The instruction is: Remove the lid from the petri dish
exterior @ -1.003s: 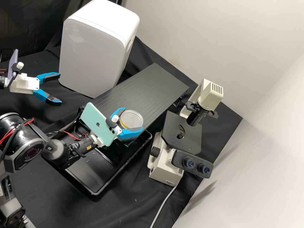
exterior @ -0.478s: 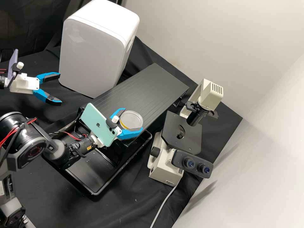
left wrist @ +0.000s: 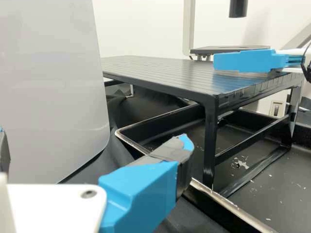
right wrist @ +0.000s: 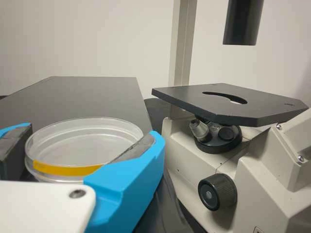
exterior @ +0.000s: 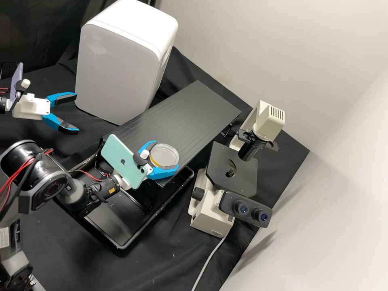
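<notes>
Gripping the petri dish [right wrist: 73,167] from both sides, the right hand [exterior: 165,154] has its two blue fingers [right wrist: 131,165] pressed against the dish's round wall. Cannot tell whether the pads bear on the lid [right wrist: 85,133] alone or on the base as well. Lid is on: clear, seated level. A yellow band [right wrist: 63,169] runs round the wall below the lid's top.

Dish is at the 7 o'clock end of a black ridged shelf [exterior: 190,113] in the high view. Cannot tell whether it rests on the shelf or hangs just over it. Shelf stands on legs in a black tray [exterior: 121,244] on the counter [exterior: 182,262], which is draped in black cloth.

Microscope [exterior: 228,182] is at 3 o'clock of the dish, near but apart. Its flat black stage [right wrist: 228,102] is beside the dish in the right wrist view. White box [exterior: 121,60] is at 11 o'clock of the dish, upright.

Left hand [exterior: 74,112] is at 10 o'clock of the dish, well apart, above the counter just beside the white box's lower corner. Its fingers are spread wide and hold nothing.
</notes>
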Motion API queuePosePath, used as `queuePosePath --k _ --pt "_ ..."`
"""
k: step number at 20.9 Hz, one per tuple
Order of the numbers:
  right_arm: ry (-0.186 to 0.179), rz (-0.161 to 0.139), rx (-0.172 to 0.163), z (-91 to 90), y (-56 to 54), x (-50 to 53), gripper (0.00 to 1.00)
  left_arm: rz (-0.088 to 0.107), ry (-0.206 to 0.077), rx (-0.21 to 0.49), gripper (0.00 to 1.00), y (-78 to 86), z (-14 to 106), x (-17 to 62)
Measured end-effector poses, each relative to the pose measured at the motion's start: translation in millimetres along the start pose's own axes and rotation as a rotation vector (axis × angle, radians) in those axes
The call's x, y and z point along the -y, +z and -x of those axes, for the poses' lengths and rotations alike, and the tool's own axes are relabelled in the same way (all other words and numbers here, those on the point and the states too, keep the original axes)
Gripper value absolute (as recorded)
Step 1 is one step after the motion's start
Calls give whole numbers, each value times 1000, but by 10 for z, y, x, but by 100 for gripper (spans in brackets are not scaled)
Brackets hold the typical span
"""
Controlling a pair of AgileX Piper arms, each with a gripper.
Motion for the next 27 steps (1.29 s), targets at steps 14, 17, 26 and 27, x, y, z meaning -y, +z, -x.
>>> queuePosePath --k 14,17,26,27 --pt "11 2 3 4 7 -52 100 0 0 0 100 0 0 0" --pt "13 2 1 5 3 -56 100 0 0 -1 100 -1 0 0" --pt "11 -27 2 5 4 -55 100 5 5 -16 100 -15 0 -5" --pt "11 -27 2 5 4 -55 100 3 5 -16 100 -15 0 -5"
